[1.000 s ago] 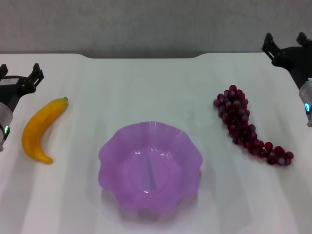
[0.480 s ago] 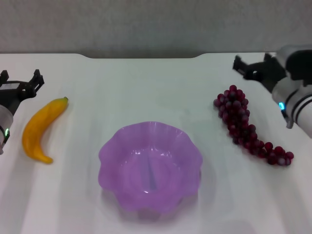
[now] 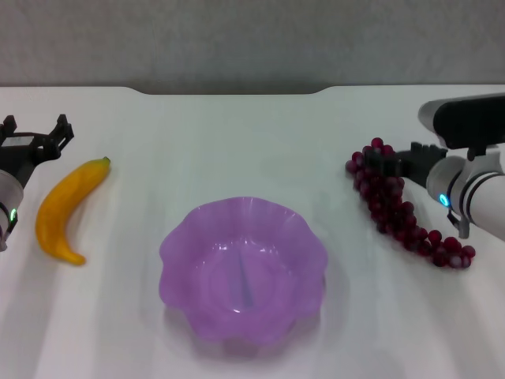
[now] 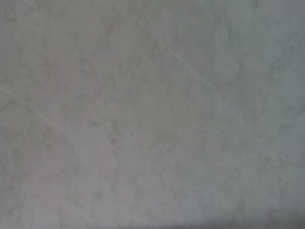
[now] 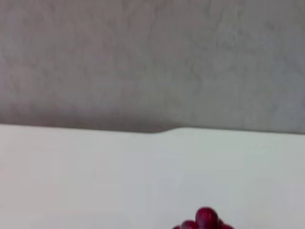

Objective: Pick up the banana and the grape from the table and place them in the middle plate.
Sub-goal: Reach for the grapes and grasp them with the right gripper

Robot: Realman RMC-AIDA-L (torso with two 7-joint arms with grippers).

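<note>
A: What's on the left of the surface (image 3: 237,134)?
B: The left gripper (image 3: 35,130), fingers spread apart, holding nothing, just beside the banana (image 3: 67,207), which lies flat.
A: And the centre?
B: The middle plate (image 3: 177,245), nothing inside it.
A: The right?
B: The grape (image 3: 398,209) bunch lies there, well apart from the plate. The right gripper (image 3: 385,164) hangs over its thick upper end; its fingers are spread apart.
</note>
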